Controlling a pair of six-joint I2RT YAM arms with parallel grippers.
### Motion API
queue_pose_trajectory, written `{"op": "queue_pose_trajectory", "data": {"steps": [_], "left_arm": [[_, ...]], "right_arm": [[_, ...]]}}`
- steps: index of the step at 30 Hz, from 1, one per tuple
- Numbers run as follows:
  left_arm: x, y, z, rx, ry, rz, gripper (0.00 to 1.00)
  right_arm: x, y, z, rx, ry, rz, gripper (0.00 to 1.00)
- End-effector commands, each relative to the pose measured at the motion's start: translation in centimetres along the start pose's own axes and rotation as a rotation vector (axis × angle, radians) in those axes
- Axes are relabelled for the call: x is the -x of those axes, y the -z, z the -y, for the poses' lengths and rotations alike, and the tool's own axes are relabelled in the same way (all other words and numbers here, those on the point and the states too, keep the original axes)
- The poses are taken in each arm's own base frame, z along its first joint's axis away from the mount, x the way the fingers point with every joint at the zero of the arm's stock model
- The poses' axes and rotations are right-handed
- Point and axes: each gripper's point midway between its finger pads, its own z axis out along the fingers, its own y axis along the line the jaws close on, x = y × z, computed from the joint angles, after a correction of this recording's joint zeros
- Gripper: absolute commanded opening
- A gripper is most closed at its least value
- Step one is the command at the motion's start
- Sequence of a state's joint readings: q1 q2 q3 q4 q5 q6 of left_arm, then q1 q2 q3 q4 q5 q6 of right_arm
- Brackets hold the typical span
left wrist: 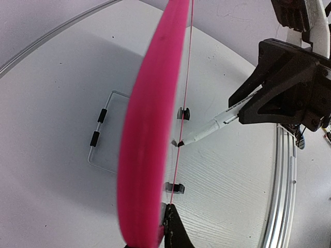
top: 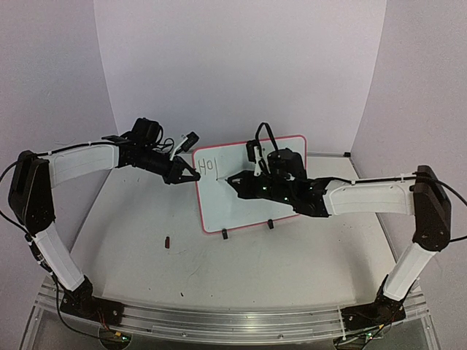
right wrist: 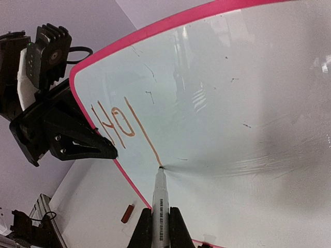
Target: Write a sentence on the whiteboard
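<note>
Clamping the whiteboard's (top: 252, 208) rim was the left end effector (top: 191, 175). The right end effector (right wrist: 158, 230) pinched a marker (right wrist: 159, 199) touching the board.

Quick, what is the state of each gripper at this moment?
Left gripper: closed on the left rim of the whiteboard.
Right gripper: closed on the marker, tip on the whiteboard.

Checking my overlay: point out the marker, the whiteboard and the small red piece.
marker (right wrist: 160, 199): right wrist view, barrel.
whiteboard (right wrist: 232, 155): right wrist view, bare face.
small red piece (right wrist: 127, 213): right wrist view, its middle.
</note>
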State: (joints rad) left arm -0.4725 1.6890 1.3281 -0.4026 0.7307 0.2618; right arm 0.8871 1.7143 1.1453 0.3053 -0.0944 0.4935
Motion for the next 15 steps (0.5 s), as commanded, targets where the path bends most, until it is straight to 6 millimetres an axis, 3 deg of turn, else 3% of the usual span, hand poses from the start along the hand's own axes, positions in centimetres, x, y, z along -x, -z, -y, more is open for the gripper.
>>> {"op": "queue_pose_trajectory", "data": {"steps": [1,8,15], "left_arm": [[-1.3,0.0,-1.6,0.099,-0.012,-0.063,0.0],[-1.2,0.1,-1.6,0.101,-0.014,-0.061,0.0],[-1.1,0.2,-1.5,0.101,-0.016,-0.059,0.0]], "right_arm": [[3.5,2.3,-3.7,0.115,0.063,0.098,0.0],[6.2,2.5,-4.2,0.082,0.074,0.186,0.0],[6.7,1.4,-3.4,0.031,0.068,0.208,0.0]]}}
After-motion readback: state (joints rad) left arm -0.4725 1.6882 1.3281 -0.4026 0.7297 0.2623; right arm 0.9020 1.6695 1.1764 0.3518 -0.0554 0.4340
